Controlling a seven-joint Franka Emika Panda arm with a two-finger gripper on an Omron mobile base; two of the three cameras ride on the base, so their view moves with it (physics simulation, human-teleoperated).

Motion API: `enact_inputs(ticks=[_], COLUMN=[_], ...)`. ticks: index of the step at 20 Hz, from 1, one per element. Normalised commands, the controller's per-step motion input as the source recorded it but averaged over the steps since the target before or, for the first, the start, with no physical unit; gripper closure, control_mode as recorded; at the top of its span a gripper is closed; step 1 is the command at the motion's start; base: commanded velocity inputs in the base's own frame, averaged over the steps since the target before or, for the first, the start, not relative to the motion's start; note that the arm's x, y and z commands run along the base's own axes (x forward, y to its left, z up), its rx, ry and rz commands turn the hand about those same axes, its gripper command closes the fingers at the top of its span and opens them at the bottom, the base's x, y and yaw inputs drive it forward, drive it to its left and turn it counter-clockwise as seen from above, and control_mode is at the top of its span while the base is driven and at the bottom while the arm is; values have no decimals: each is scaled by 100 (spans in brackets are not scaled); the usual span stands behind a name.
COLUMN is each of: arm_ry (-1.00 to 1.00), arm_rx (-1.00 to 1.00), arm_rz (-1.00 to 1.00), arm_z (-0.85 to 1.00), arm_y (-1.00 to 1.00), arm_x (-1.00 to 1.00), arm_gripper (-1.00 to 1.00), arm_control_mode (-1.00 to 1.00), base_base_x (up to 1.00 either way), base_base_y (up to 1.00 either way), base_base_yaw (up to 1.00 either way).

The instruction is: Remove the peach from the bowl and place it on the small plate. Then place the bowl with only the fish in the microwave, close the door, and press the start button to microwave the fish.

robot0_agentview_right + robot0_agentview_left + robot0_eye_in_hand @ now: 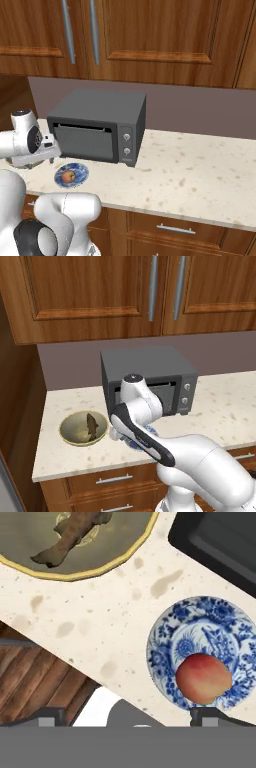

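We see red-orange peach [203, 678] on blue-and-white patterned small plate [172, 639]; dark brown fish [70, 537] in olive-rimmed bowl [67, 437]; speckled beige counter [200, 170]; dark grey oven [100, 125].

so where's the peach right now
The peach sits on the small blue plate, on the counter in front of the dark countertop oven. The bowl holding the fish is beside it.

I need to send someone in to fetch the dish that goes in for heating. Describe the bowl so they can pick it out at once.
Start at the dark grey countertop oven on the speckled counter. To its left, near the counter's wooden end wall, sits the bowl, round and shallow with a pale yellowish rim. Unlike the flat blue-and-white small plate holding the peach, it has a plain brownish inside with the fish in it.
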Motion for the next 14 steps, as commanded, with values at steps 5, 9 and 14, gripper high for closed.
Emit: enact_inputs(ticks=[5,9,14], arm_ry=[-9,-1,4], arm_rx=[-23,-36,-23], arm_rz=[7,12,14], arm_z=[54,28,-39], arm_y=[100,100,100], arm_x=[-6,0,20], arm_gripper=[-100,-100,-100], arm_control_mode=[-100,-100,-100], base_base_x=[0,0,0], base_base_y=[0,0,0], base_base_yaw=[0,0,0])
